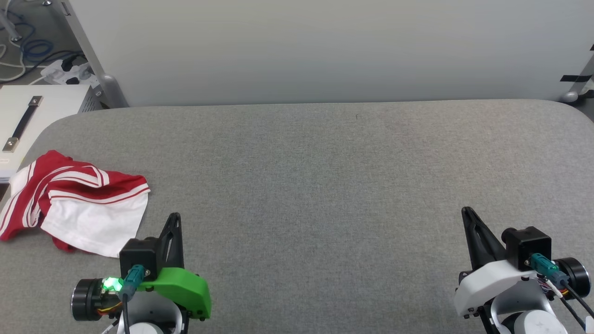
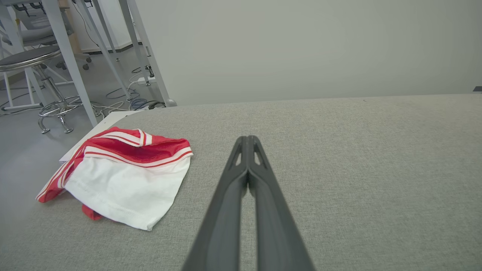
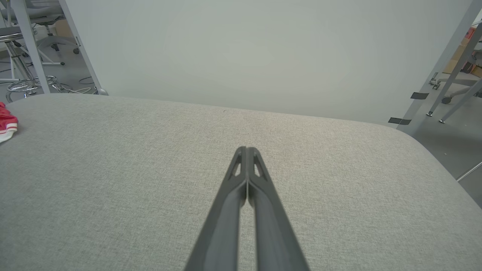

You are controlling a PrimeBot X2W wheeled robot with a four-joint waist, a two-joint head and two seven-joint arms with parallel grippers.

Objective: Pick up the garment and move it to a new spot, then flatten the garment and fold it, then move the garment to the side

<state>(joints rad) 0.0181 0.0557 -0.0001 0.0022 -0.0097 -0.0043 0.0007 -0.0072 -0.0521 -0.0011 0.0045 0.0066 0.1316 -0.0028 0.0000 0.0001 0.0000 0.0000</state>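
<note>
Left hand [image 2: 247, 138], right hand [image 3: 246, 149]: fingers together, empty; garment [image 2: 124, 180] crumpled, perhaps overhanging table [image 1: 325, 185] edge.

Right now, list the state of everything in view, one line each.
garment: crumpled, lying loose near the table's left edge, not held.
left hand: shut, empty, beside the garment, not touching it.
right hand: shut, empty.
table: grey cloth surface, carrying the garment.

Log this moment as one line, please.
garment: bunched, on table, far left | left pincer: shut, empty, near garment, apart | right pincer: shut, empty, over table
</note>
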